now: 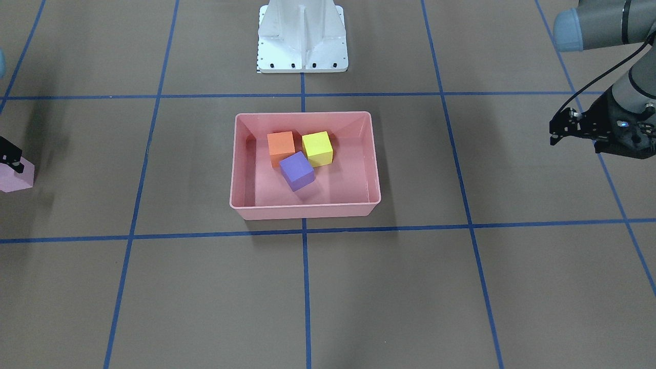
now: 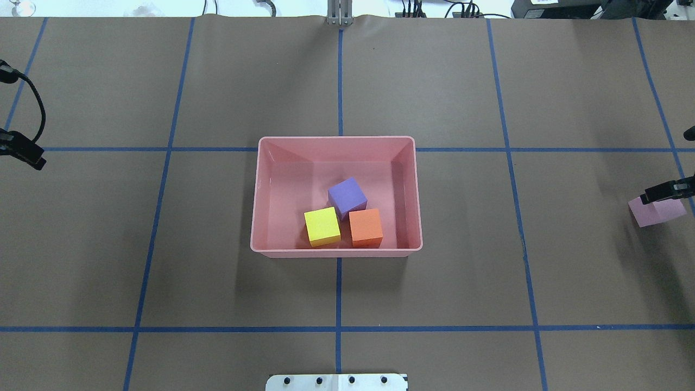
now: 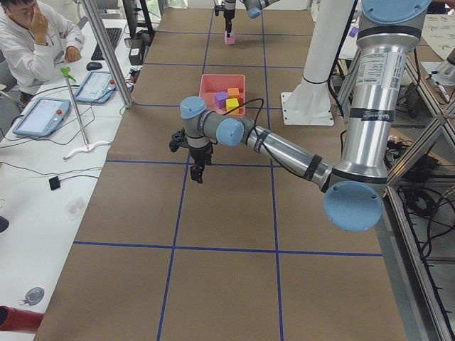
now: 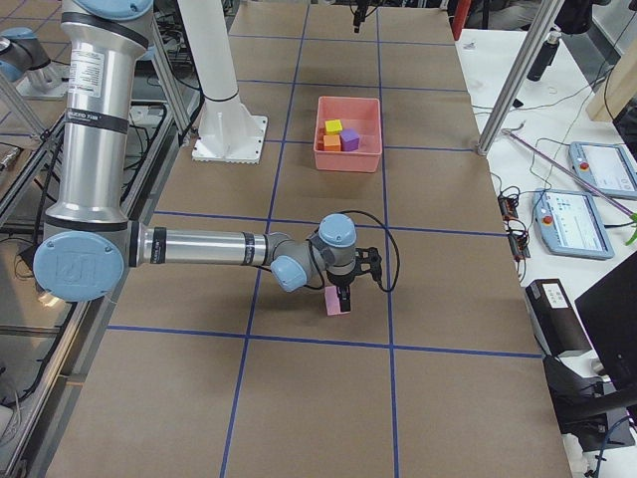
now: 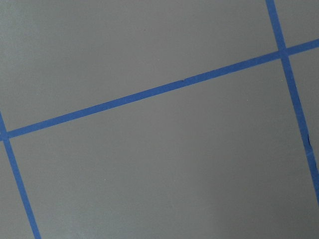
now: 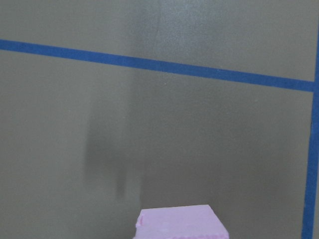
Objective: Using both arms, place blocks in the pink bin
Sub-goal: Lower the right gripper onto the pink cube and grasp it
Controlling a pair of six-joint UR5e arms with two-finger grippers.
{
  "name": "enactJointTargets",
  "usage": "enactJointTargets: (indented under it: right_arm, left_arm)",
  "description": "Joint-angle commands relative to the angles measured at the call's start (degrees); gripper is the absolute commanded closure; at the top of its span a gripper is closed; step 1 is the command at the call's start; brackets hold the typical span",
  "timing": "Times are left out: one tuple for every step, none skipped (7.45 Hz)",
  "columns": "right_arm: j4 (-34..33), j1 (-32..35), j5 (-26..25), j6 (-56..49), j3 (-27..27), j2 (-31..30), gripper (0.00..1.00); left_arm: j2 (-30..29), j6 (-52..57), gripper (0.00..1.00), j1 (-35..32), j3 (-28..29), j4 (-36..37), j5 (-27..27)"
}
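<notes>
The pink bin (image 1: 305, 210) (image 2: 336, 251) sits at the table's middle. In it lie the orange block (image 1: 281, 143) (image 2: 365, 227), the yellow block (image 1: 317, 147) (image 2: 322, 226) and the purple block (image 1: 296, 170) (image 2: 347, 196), all close together. My right gripper (image 1: 11, 160) (image 2: 667, 191) is far out on my right side, open above the light pink block (image 1: 17, 177) (image 2: 657, 212) (image 6: 180, 223), which rests on the table. My left gripper (image 1: 556, 129) (image 2: 23, 152) hangs empty over bare table far on my left; its fingers look apart.
The white base pedestal (image 1: 302, 36) stands behind the bin. Blue tape lines (image 2: 339, 328) grid the brown table. Desks, tablets and a seated person (image 3: 32, 32) are beyond the table's far edge.
</notes>
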Motion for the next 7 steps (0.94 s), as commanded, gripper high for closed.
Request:
enactJointTargets:
  right_arm:
    - [-0.1,-2.1,-0.9,-0.3,0.0,-0.4,0.0]
    - [0.0,-3.2,-2.5,-1.4,0.0,-1.0,0.0]
    - [-0.1,-3.2,-2.8,-2.6,-0.1,-1.3,0.0]
    - [-0.1,-3.4,-2.9,-2.8,-0.2,-1.4,0.0]
    - [-0.1,-3.5,-2.9,-2.8,-0.2,-1.4,0.02]
    - [-0.1,-3.7,-2.9,-2.8,-0.3,-1.4,0.13]
    - [-0.2,-3.7,-2.9,-2.6,-0.4,-1.2,0.46]
  left_arm:
    - [-0.1,0.0,0.0,0.0,0.1,0.0,0.0]
    - [-0.1,0.0,0.0,0.0,0.1,0.0,0.0]
    - [-0.1,0.0,0.0,0.0,0.1,0.0,0.0]
    - [-0.1,0.0,0.0,0.0,0.3,0.0,0.0]
    - [-0.1,0.0,0.0,0.0,0.3,0.0,0.0]
    - [-0.1,0.0,0.0,0.0,0.3,0.0,0.0]
    - [-0.1,0.0,0.0,0.0,0.4,0.0,0.0]
